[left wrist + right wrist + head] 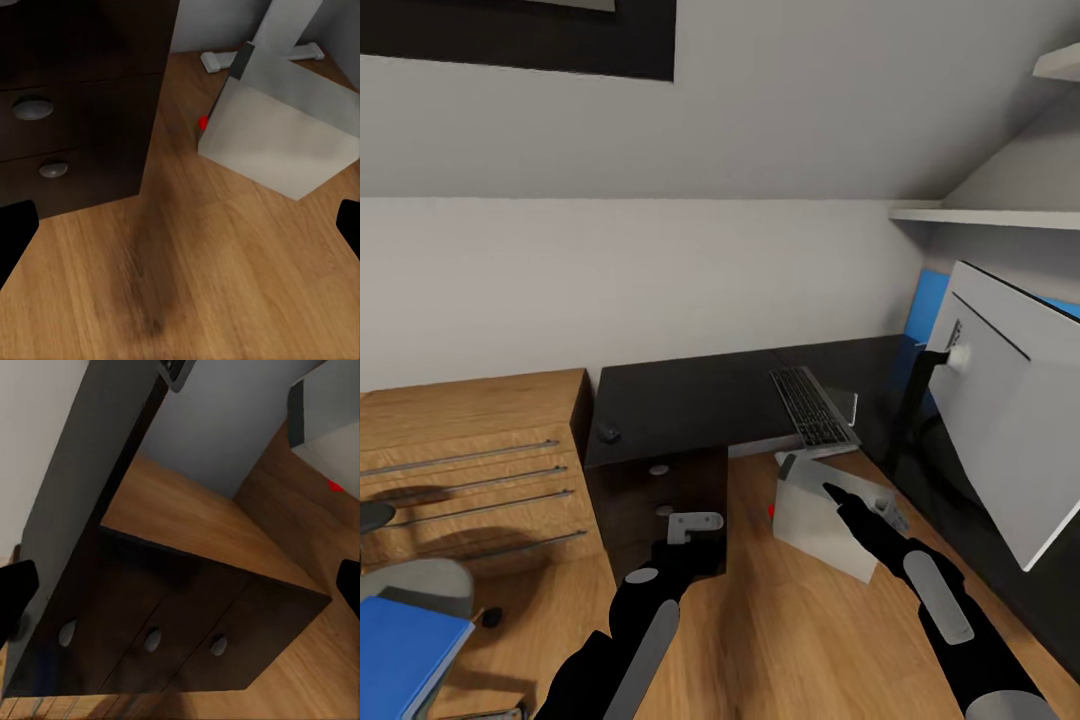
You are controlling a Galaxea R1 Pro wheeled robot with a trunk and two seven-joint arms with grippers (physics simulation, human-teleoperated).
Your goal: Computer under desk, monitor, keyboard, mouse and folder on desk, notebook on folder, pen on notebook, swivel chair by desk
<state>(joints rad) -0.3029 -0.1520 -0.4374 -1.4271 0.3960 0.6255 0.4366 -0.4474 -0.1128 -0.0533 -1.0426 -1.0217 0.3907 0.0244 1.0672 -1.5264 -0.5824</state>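
Computer point(825, 525) sits on the floor, tilted, at the desk point(700, 395) edge, not yet tucked under.
We see keyboard point(813, 405), mouse point(608, 433) and monitor point(1010, 400) on top; folder point(405, 650) is off-desk, chair cropped; notebook and pen unaccounted for. Left gripper point(695, 524) and right gripper point(860, 497) both spread, empty.

No legible text, labels, brands or numbers on any surface; keyboard point(815, 405) key markings are too small to read.
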